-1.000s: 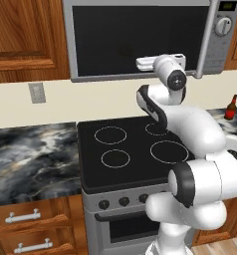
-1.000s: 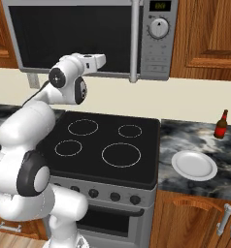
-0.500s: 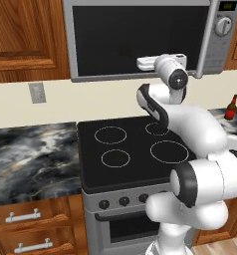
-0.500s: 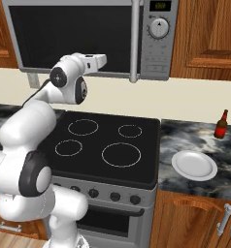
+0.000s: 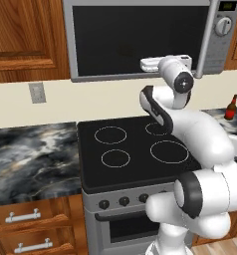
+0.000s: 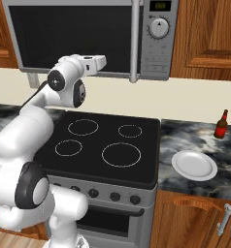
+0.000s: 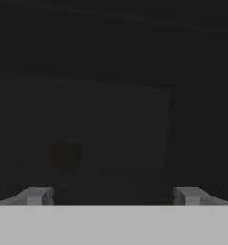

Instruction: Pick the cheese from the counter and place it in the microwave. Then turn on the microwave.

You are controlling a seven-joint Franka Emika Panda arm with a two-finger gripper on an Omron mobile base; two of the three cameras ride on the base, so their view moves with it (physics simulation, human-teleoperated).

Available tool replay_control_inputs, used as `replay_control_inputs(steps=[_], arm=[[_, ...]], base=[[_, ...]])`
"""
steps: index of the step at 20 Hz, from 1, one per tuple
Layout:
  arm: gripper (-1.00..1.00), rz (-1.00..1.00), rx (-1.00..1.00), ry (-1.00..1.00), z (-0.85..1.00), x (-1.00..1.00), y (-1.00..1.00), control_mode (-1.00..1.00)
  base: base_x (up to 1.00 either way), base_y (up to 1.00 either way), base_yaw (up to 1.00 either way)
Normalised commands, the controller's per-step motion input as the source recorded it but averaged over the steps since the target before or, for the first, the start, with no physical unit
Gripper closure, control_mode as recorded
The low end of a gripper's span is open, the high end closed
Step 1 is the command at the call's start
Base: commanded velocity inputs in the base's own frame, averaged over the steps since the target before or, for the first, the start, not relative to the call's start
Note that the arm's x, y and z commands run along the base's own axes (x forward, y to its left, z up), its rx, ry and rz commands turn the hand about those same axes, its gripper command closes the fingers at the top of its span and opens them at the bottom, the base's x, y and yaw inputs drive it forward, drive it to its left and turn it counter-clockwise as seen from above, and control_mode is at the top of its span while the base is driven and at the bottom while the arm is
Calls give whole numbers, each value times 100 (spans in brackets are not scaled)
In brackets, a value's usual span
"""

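Note:
The silver-grey microwave [image 5: 140,40] [image 6: 78,34] hangs over the stove with its dark glass door closed. My gripper [image 5: 149,62] [image 6: 99,61] is raised to the door's lower edge, left of the long bar handle [image 6: 134,41], and faces the glass. In the hand view my gripper [image 7: 113,195] is open, its fingertips [image 7: 37,195] wide apart with nothing between them, close to the dark glass. A faint dark lump [image 7: 65,155] shows behind the glass, too dim to name. The cheese is hidden. The marbled counter [image 5: 31,159] [image 6: 185,138] flanks the stove.
A black stovetop [image 5: 135,149] [image 6: 107,145] lies under the arm. A white plate [image 6: 194,164] and a brown bottle [image 6: 221,125] [image 5: 231,107] stand on the right counter. The microwave's white knob [image 6: 159,28] sits right of the handle. Wooden cabinets flank the microwave.

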Motion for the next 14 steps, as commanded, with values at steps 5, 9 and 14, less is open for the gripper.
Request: replay_control_inputs(steps=[5, 9, 14], arm=[[-100, 0, 0, 1, 32, -52, -10, -100], [-100, 0, 1, 9, 54, -41, -10, -100], [-100, 0, 0, 12, 43, -42, -17, -100]], base=[[0, 0, 0], [0, 0, 0], [0, 0, 0]])
